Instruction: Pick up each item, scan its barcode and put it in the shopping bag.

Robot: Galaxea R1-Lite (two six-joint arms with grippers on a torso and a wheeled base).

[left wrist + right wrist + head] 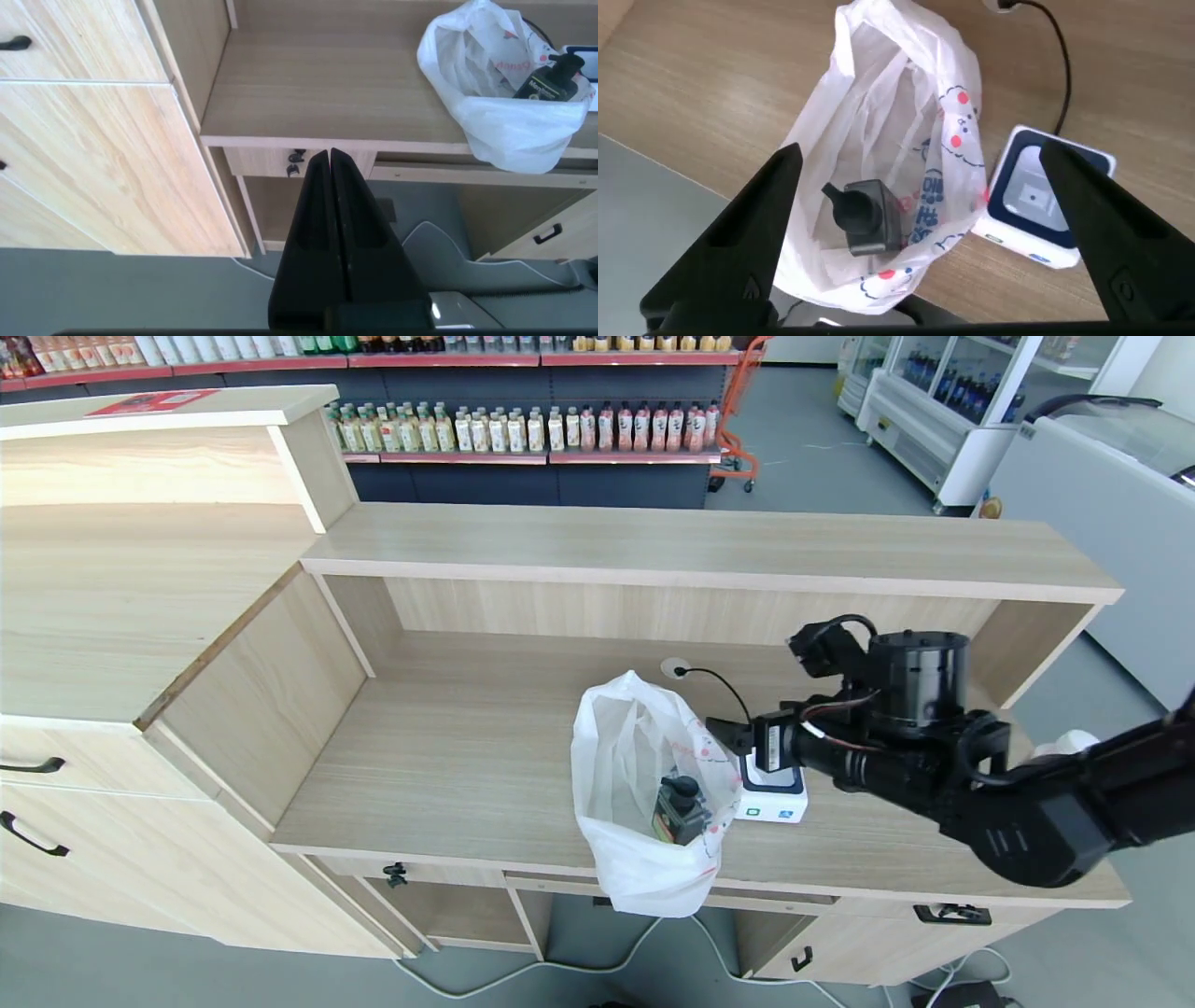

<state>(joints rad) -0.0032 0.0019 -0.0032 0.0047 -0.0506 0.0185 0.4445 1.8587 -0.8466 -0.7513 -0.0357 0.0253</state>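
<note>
A white plastic shopping bag point(627, 775) stands open at the front edge of the wooden counter point(448, 756). Inside it lies a dark pump bottle point(680, 810). Just right of the bag sits the white and blue barcode scanner point(773, 795). My right gripper point(733, 735) hangs open and empty above the bag's right side, beside the scanner. In the right wrist view, the right gripper point(920, 154) spreads wide over the bag point(906, 112), the bottle point(864, 219) and the scanner point(1032, 201). My left gripper point(329, 161) is shut on nothing, high in front of the counter, left of the bag point(505, 121).
A black cable point(724, 686) runs from the scanner to a grommet at the counter's back. A raised ledge point(709, 546) walls the back. A tall cabinet with drawers point(112, 616) stands left. Something white point(1064, 743) peeks out behind my right arm.
</note>
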